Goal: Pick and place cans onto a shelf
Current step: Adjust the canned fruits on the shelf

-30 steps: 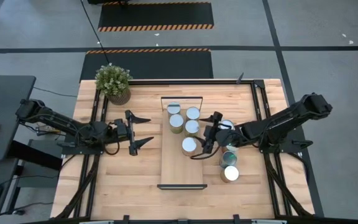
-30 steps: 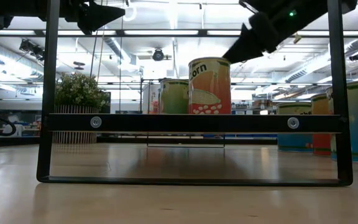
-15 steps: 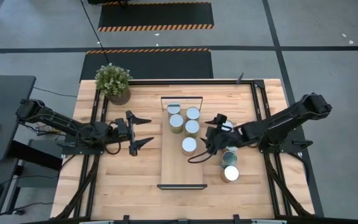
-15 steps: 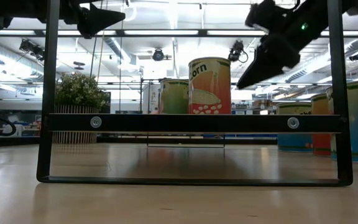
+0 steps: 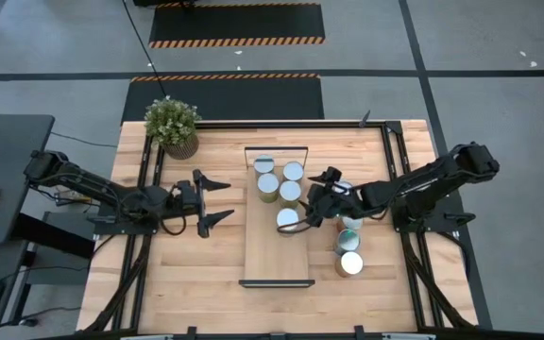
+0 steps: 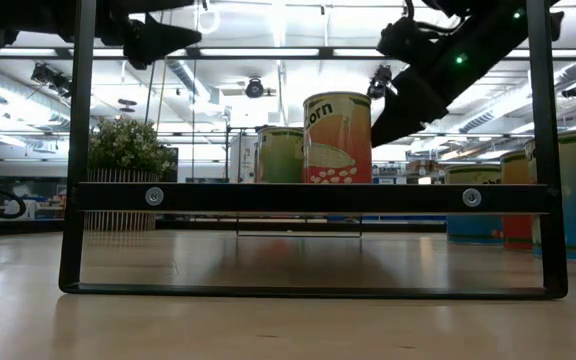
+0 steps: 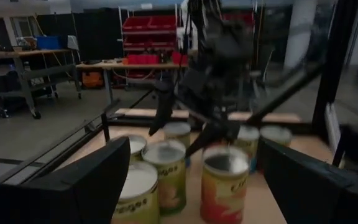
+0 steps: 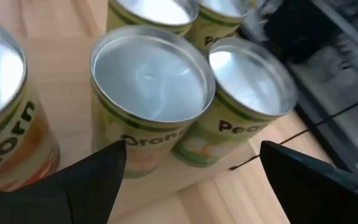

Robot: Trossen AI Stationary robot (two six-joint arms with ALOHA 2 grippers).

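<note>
Right gripper (image 5: 315, 200) hangs wide open and empty just beside the corn can (image 5: 287, 218) on the shelf (image 5: 277, 260), so I'd back it straight off toward the loose cans (image 5: 349, 263) beside the shelf without clipping anything.

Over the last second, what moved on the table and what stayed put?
The right gripper, open and empty, shifted from beside the nearest shelved can down and slightly back toward the two cans behind it; it took hold of nothing. The five cans on the shelf, including the corn can, kept their places, as did the cans on the table. The left gripper stayed open and idle left of the shelf.
</note>
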